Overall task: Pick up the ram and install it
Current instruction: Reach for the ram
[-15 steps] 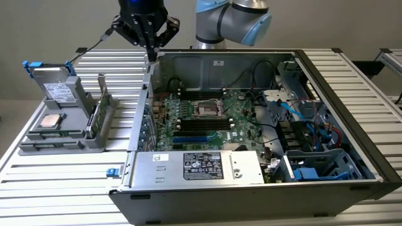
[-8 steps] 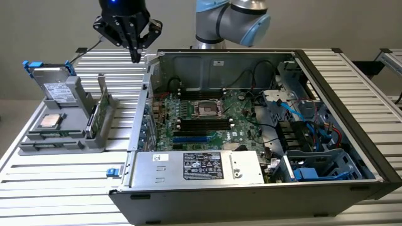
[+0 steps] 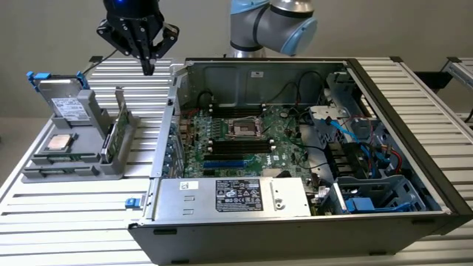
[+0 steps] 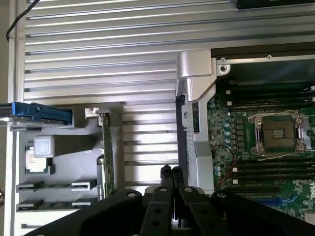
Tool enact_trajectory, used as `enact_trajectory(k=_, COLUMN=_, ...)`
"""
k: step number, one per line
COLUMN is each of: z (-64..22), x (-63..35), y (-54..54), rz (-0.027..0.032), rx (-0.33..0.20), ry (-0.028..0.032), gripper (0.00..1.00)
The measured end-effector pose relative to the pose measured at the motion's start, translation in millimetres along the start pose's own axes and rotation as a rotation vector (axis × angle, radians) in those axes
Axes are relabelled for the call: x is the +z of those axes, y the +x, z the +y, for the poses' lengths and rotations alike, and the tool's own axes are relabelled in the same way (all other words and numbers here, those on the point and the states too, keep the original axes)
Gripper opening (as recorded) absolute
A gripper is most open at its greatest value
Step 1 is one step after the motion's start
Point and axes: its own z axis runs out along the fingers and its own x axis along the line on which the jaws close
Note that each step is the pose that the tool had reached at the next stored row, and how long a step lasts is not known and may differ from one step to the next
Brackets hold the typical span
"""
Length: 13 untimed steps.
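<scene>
Tool (image 3: 150,67) hangs at upper left of the exterior view, above the table (image 3: 74,221), fingers pinched together on nothing. Ram (image 3: 110,143) stands on edge in the grey holder (image 3: 74,169) at the exterior view's left, beside the open computer case (image 3: 296,235). Motherboard (image 3: 277,149) memory slots look unfilled. Judgement: pickup not yet made, whole install left.

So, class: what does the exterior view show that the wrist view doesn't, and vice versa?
Exterior view: the silver power supply, the drive cage with blue cables, and the arm's joint. Wrist view: the ram seen edge-on from above. Both: that ram standing in its grey holder, the motherboard, and the gripper, fingers closed and holding nothing.
</scene>
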Motion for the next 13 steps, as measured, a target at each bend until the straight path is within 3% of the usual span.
enact_trajectory(k=4, z=0.9, x=2.1, y=8.4, rz=0.0025, rx=-0.015, ry=0.0080, gripper=0.10)
enact_trajectory(k=13, z=3.8, x=7.5, y=39.1, rz=0.0053, rx=-0.028, ry=0.0154, gripper=0.10)
